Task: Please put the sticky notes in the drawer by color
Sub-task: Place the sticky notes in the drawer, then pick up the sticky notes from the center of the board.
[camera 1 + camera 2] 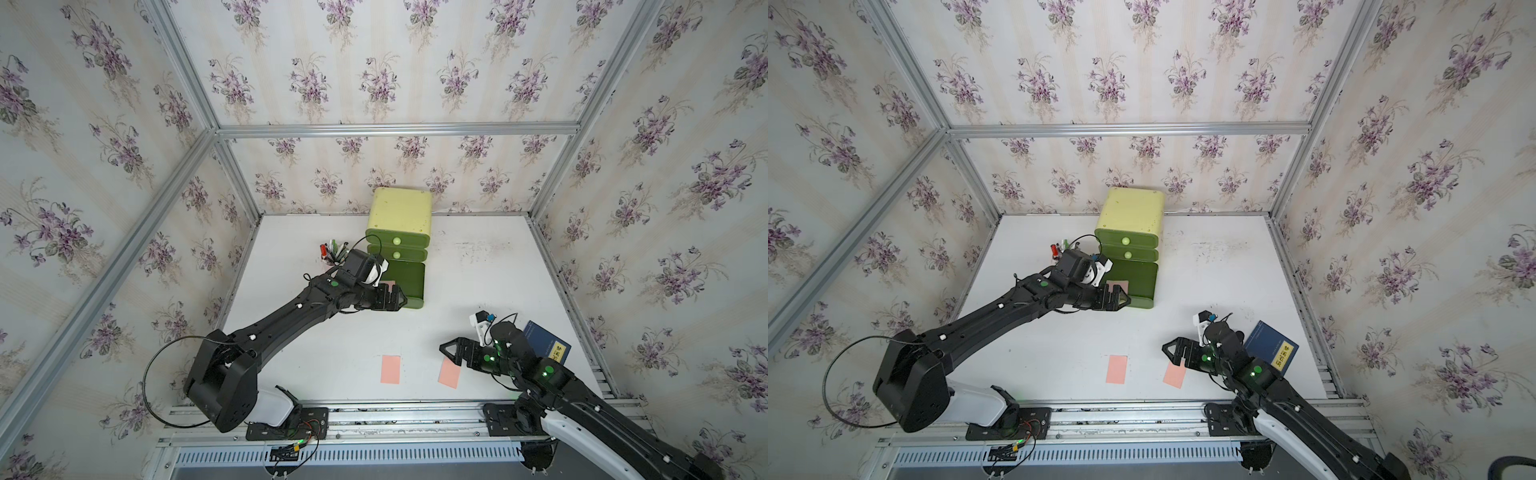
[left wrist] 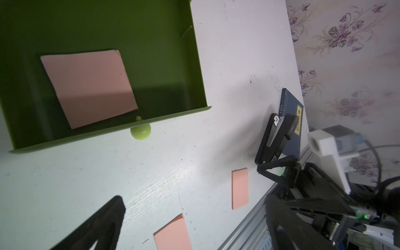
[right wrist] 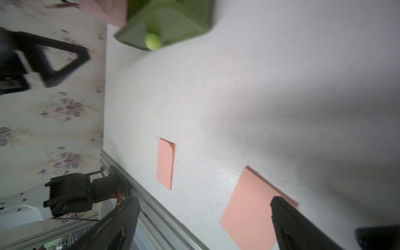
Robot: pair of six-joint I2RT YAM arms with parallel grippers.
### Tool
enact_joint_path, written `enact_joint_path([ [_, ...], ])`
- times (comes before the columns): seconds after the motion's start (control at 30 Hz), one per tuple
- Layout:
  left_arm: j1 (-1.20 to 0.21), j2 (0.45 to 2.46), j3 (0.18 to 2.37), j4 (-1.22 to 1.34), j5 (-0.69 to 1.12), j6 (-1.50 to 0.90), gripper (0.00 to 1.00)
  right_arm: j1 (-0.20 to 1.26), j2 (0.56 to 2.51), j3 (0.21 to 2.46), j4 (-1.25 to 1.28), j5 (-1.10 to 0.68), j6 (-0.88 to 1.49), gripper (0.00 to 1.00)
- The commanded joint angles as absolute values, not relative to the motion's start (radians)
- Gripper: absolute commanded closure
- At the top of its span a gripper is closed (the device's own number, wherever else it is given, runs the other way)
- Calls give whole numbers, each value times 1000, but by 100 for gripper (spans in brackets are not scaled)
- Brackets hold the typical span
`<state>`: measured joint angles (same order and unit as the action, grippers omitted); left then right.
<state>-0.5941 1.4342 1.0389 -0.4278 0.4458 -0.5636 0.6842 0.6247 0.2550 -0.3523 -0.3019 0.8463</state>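
The drawer chest [image 1: 400,212] [image 1: 1133,210] stands at the back with its bottom drawer [image 1: 415,279] [image 2: 194,65] pulled out. One pink sticky note [image 1: 390,284] [image 2: 91,86] lies flat inside it. My left gripper [image 1: 400,297] [image 1: 1123,299] [image 2: 194,227] hovers at the drawer's front left corner, open and empty. Two more pink sticky notes lie on the table near the front: the left one [image 1: 390,369] [image 3: 165,163] and the right one [image 1: 449,372] [image 3: 249,210]. My right gripper [image 1: 446,347] [image 1: 1168,348] [image 3: 205,216] is open above the right note's far edge, holding nothing.
A dark blue book [image 1: 546,338] [image 2: 290,101] lies at the right, behind my right wrist. A pen cup [image 1: 334,251] stands left of the chest, close behind my left wrist. The chest's two upper drawers are shut. An aluminium rail [image 1: 395,409] runs along the front edge.
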Motion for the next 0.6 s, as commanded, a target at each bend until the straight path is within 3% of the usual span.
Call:
enact_joint_path([
  [0.0, -594, 1421, 1029, -436, 468, -552, 0, 746, 659, 284, -493, -238, 914, 0],
  [0.4, -594, 1373, 1001, -512, 384, -535, 0, 922, 1075, 484, -616, -94, 922, 2],
  [0.57, -594, 1370, 981, -504, 376, -531, 0, 948, 1219, 556, -626, -65, 890, 10],
])
